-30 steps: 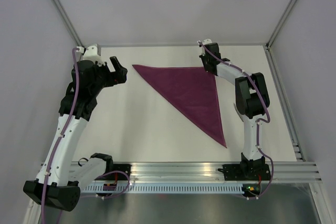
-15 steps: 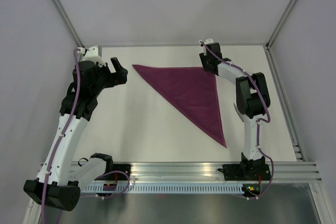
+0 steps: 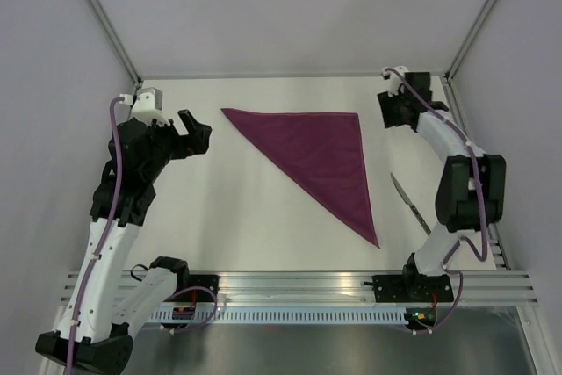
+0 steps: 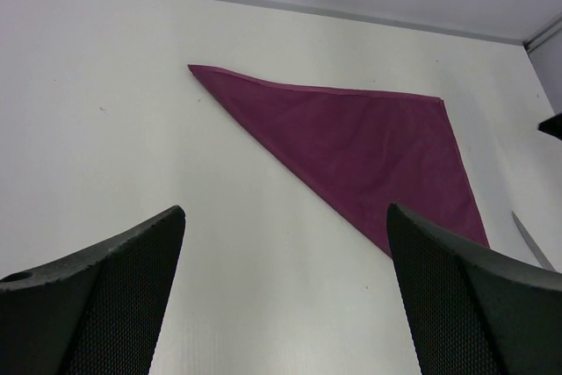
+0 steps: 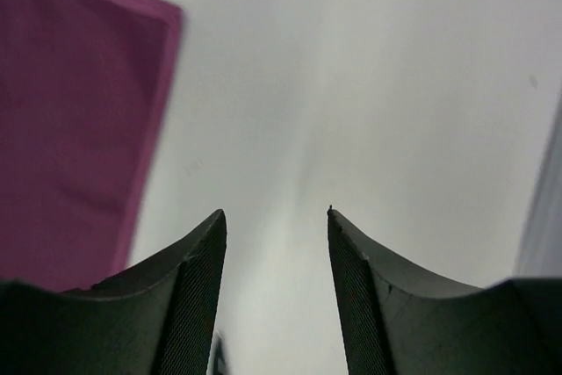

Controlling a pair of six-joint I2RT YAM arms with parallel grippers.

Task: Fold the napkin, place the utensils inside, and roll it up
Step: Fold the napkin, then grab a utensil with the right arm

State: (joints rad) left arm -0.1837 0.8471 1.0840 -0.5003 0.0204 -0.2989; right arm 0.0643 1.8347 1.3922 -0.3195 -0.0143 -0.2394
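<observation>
The purple napkin (image 3: 320, 157) lies flat on the white table, folded into a triangle with its long edge running from far left to near right. The knife (image 3: 410, 204) lies on the table just right of the napkin, silver blade pointing away. My right gripper (image 3: 392, 120) hangs open and empty past the napkin's far right corner (image 5: 167, 15), its jaws (image 5: 275, 212) over bare table. To the left of the napkin's far left tip my left gripper (image 3: 195, 129) is wide open and holds nothing. From the left wrist the napkin (image 4: 360, 142) spreads ahead of the open gripper (image 4: 285, 210).
White walls with metal corner posts (image 3: 105, 24) close in the table on three sides. An aluminium rail (image 3: 299, 287) carrying both arm bases runs along the near edge. The table's right edge strip (image 3: 479, 182) lies close to the right arm.
My right gripper has opened, let go of the napkin's far right corner and swung right. The knife, partly hidden under that arm before, now shows more. The left arm drew back slightly.
</observation>
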